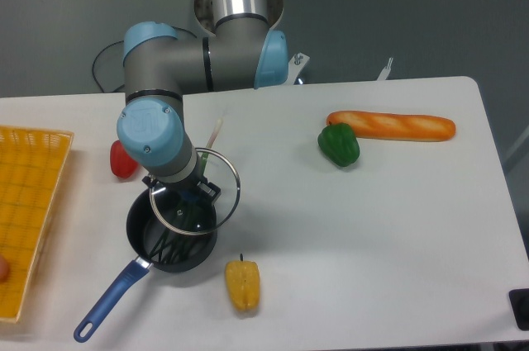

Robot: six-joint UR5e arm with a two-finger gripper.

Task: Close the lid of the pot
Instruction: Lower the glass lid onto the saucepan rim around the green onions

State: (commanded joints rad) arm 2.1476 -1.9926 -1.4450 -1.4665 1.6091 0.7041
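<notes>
Camera view: yellow basket (pixel 29 202) at left; my pot (pixel 169 239) holds a green spring onion, its handle running down-left. My end effector (pixel 188 196) grasps the lid (pixel 195 192), tilted above the pot's upper-right rim.

Pot lid (pixel 216 194) above pot (pixel 165 235), offset to its right

A white table (pixel 388 227) with a rounded far right corner fills most of the view, and its surface is lit evenly with only soft shadows. Behind it there is a plain dark grey wall (pixel 413 12). A black cable (pixel 106 58) hangs in a loop in front of this wall, at the left.
</notes>
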